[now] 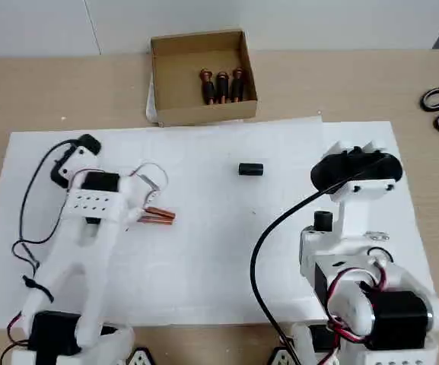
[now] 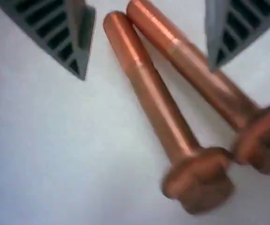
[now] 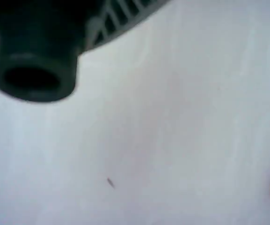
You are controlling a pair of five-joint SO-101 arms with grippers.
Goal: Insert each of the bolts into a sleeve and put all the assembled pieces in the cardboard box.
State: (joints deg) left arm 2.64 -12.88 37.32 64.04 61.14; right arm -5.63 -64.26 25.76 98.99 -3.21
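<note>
Right claw (image 3: 46, 28) grips sleeve (image 3: 32, 75); left claw (image 2: 149, 65) open astride bolts (image 2: 158, 117); white paper (image 1: 204, 251), wooden table (image 1: 52, 91).

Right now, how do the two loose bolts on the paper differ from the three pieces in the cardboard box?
The loose bolts are bare; the boxed pieces each wear a black sleeve. The loose bolts lie on the white paper under the open left gripper; the boxed pieces rest inside the cardboard box. Both have copper-coloured heads.

2 bolts (image 1: 157, 216), 1 sleeve (image 1: 251, 169) lie loose; 3 assemblies (image 1: 222, 86) inside cardboard box (image 1: 177, 87).
</note>
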